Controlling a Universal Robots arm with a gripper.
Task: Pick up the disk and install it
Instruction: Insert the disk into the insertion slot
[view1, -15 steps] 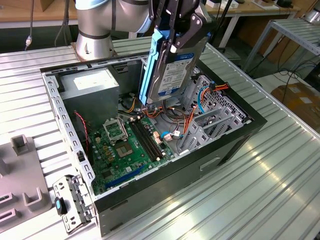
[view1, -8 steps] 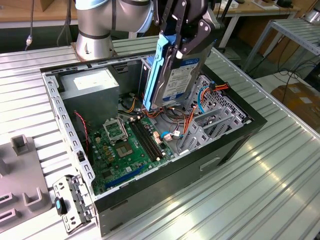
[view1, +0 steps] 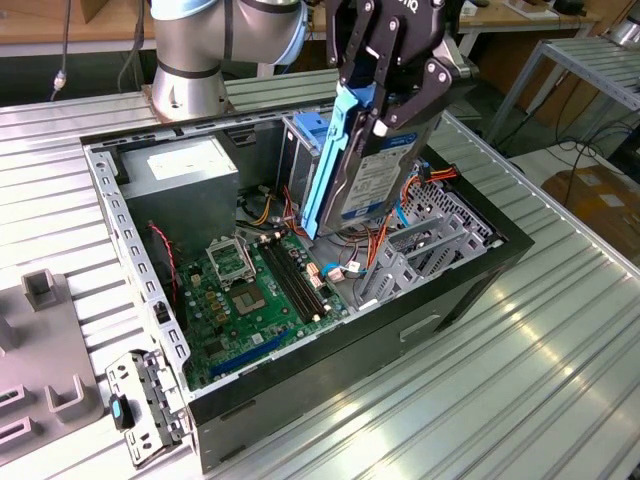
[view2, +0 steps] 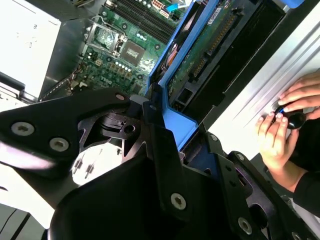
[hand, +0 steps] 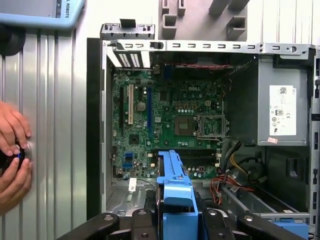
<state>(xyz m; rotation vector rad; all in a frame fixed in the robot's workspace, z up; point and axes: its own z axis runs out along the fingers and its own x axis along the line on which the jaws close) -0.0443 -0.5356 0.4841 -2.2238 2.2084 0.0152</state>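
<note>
1. Clearly, the pick-up part was done: the gripper (view1: 385, 105) held the disk (view1: 372, 185) in the air, with its fingers pinching the disk at its blue sides.
2. In the exterior view the disk hung tilted over the open case (view1: 128, 250), and its label side was turned toward the exterior view's right.
3. Its lower end was just beside the cage (view1: 292, 165) and above the cables (view1: 370, 250). I could not tell if it touched the cage.
4. In the second wrist view the green underside of the disk (view2: 200, 55), with its connector, faced the camera. In the first wrist view a blue edge of the disk (hand: 175, 185) stood between the fingers, over the motherboard (hand: 170, 115).
5. In my judgement the installing was not finished. The disk was not seated in any bay, and the fingers had not let it go.
6. The power supply (view1: 185, 170) sat in a corner of the case, apart from the disk.
7. A person's hands (view2: 272, 140) rested on a black knob (view2: 295, 120) on the tabletop (view1: 520, 370) beside the case, well apart from the gripper.
</note>
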